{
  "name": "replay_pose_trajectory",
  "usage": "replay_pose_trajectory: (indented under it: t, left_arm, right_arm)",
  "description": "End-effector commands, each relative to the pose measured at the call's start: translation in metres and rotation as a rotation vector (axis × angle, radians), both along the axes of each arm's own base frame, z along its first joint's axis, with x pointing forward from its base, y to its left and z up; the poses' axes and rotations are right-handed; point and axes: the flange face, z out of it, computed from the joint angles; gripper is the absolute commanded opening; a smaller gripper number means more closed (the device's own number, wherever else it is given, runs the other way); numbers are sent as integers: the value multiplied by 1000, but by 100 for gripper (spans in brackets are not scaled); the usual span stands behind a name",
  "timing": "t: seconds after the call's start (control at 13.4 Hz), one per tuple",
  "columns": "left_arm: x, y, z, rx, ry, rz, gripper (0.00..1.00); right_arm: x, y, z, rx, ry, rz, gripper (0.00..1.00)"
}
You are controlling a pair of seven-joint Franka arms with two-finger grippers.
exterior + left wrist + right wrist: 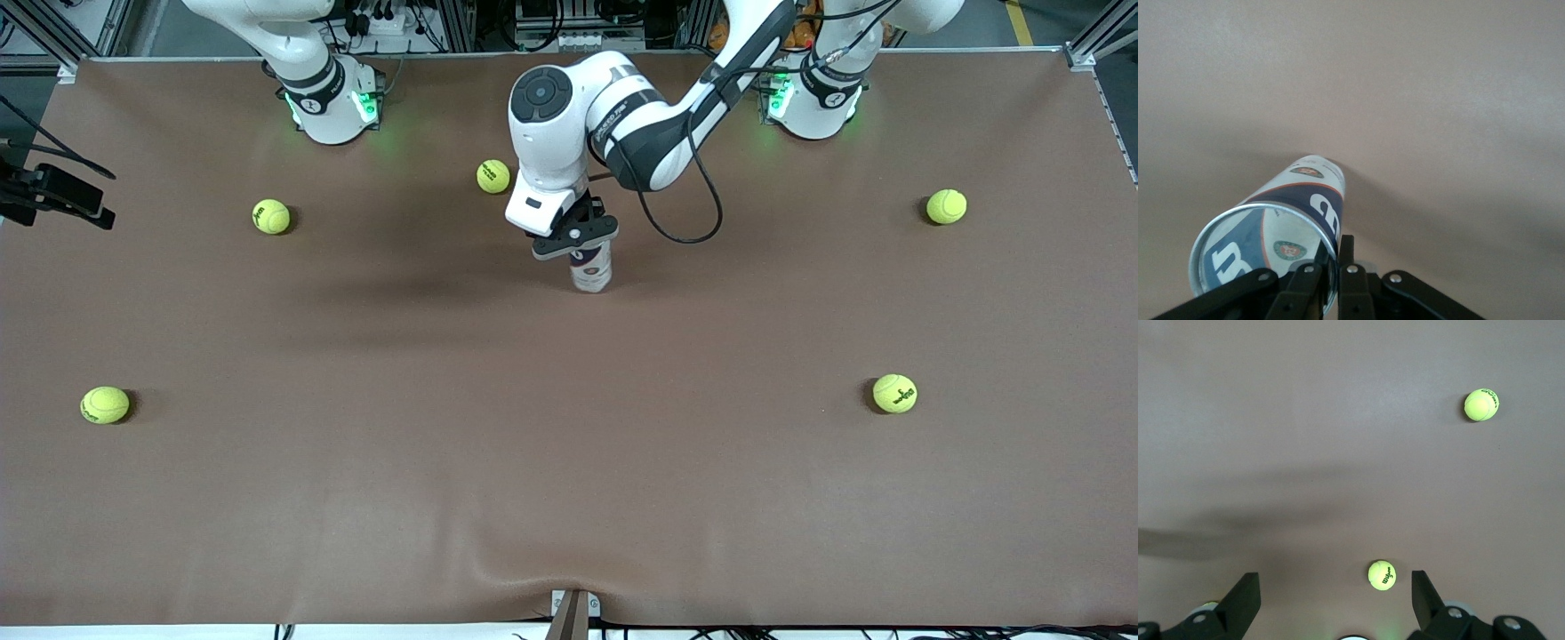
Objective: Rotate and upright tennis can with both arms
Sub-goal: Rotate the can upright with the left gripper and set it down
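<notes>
The tennis can (591,271), white with a navy band, stands about upright at the middle of the table, its lower end at the brown mat. My left gripper (576,236) is over it, shut on its open top rim. In the left wrist view one finger (1347,250) is outside the can's (1305,200) wall and the other is inside it, with my left gripper (1333,245) pinching the metal rim. My right gripper (1335,581) is open and empty, high over the mat. It shows partly in the front view, at the far left edge.
Several yellow-green tennis balls lie scattered on the mat: one (493,176) just beside the left arm's wrist, one (271,216) toward the right arm's end, one (946,206) toward the left arm's end. Two others (105,404) (894,393) lie nearer the camera. A ball (1381,575) shows below my right gripper.
</notes>
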Motion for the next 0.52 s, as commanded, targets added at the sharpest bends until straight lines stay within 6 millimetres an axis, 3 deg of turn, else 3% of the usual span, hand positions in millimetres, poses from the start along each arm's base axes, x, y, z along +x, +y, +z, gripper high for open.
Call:
replay_pose_trajectory:
  t: [0.0,0.37,0.45]
  left_arm:
    - [2,-4,4,9,-27,14,49]
    - [3,-4,18,-9,-38,30,84]
    - [3,-3,27,-18,-45,42,100]
  right_arm:
    - [-5,-2,1,-7,-15,-8,100]
    - [-4,-2,0,-7,-16,-8,100]
    - [-4,-2,0,-7,-16,-8,100]
